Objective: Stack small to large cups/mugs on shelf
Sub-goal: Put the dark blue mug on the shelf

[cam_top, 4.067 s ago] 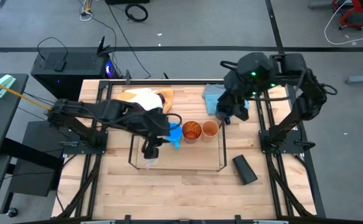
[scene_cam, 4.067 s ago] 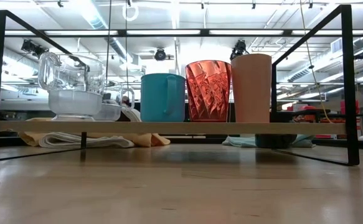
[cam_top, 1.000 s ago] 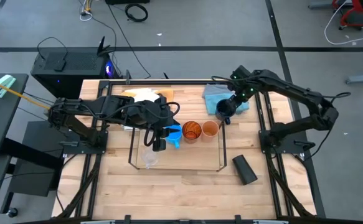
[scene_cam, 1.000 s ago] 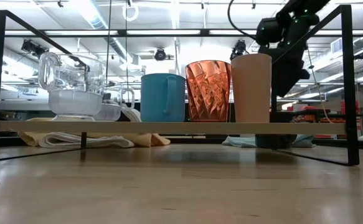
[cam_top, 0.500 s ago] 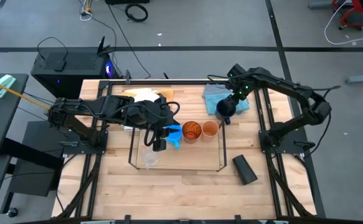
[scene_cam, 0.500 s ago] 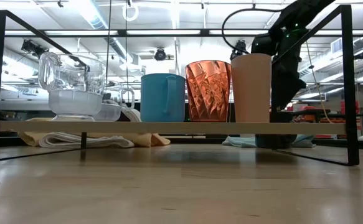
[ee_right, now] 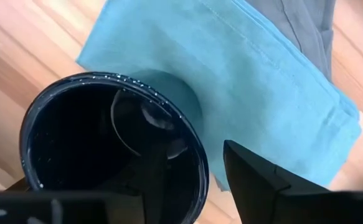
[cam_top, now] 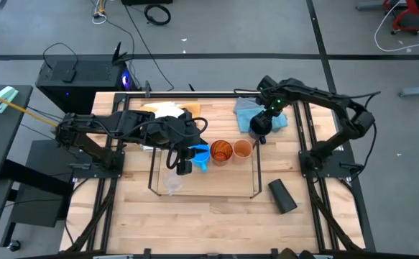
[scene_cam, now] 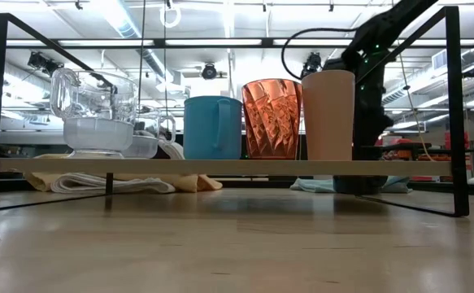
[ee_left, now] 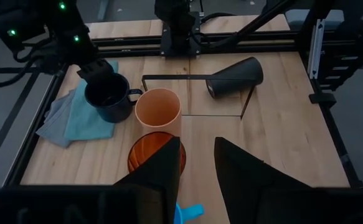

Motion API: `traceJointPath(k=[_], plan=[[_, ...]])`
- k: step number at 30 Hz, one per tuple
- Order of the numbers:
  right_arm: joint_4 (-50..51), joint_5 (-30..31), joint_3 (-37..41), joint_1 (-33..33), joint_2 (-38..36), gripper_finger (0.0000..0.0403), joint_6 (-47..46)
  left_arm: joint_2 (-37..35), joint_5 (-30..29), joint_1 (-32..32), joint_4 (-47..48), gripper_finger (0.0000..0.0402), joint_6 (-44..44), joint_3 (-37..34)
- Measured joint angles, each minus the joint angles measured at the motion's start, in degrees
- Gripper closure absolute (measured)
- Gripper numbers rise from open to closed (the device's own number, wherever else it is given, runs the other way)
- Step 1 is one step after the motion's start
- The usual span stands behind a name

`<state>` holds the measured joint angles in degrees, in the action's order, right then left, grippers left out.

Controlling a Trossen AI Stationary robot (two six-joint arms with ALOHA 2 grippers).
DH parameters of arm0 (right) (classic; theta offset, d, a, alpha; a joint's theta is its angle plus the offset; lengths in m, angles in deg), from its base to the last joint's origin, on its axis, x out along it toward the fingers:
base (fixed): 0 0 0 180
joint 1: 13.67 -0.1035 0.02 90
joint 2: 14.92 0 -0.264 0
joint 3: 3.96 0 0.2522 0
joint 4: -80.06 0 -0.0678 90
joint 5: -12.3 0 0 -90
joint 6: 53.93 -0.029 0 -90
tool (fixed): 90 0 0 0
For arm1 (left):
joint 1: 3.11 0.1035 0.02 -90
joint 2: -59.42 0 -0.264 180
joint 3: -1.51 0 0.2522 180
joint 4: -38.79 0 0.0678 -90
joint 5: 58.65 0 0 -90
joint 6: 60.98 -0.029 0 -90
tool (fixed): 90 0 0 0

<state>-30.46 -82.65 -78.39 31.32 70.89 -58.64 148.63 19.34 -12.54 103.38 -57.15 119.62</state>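
Note:
The navy mug (cam_top: 259, 126) stands upright on a blue cloth (ee_right: 262, 74) at the table's far right. My right gripper (ee_right: 200, 177) points down onto it and is open. One finger is inside the mug and one outside, with its rim (ee_right: 197, 155) between them and a gap showing beside the outer finger. The shelf (cam_top: 256, 176) carries clear cups (scene_cam: 98, 114), a light-blue mug (scene_cam: 212, 126), an amber tumbler (scene_cam: 271, 118) and a small orange cup (scene_cam: 328, 114). My left gripper (ee_left: 198, 168) hovers open over the shelf, above the light-blue mug.
A black cup (cam_top: 282, 196) lies on its side on the wood, near and to the right of the shelf. Yellow and white cloths (cam_top: 169, 111) lie behind the shelf at the far left. Bare tabletop runs along the near edge.
My right gripper has come down onto the navy mug, and its arm has folded lower over the table's far right. The mug and the cups on the shelf stand as before.

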Motion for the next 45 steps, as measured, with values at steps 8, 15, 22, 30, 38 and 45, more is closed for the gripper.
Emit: traceJointPath(k=[8,15,22,30,38,45], plan=[[-1.1,0.2,0.0,0.0,2.2,0.0309,0.0,0.0,-0.4,0.0,0.0,0.03,0.0,0.0],[-2.3,1.3,-0.1,0.0,1.7,0.0381,0.1,0.0,-0.4,0.0,0.0,0.0306,0.0,0.0],[-0.6,2.9,-1.0,0.3,-1.7,0.0388,-0.5,0.0,-0.4,0.0,0.0,0.0308,0.0,0.0],[4.3,2.4,-4.6,0.3,-8.0,0.0388,-1.3,0.0,-0.4,0.0,0.0,0.0308,-0.6,0.0],[12.3,2.8,-16.8,-0.2,-12.5,0.0388,-3.0,0.0,-0.4,0.0,0.0,0.031,-1.6,0.0],[15.4,-0.1,-29.7,-10.4,-13.7,0.0388,-9.1,0.0,-0.4,0.0,0.0,0.0308,-2.0,0.0]])
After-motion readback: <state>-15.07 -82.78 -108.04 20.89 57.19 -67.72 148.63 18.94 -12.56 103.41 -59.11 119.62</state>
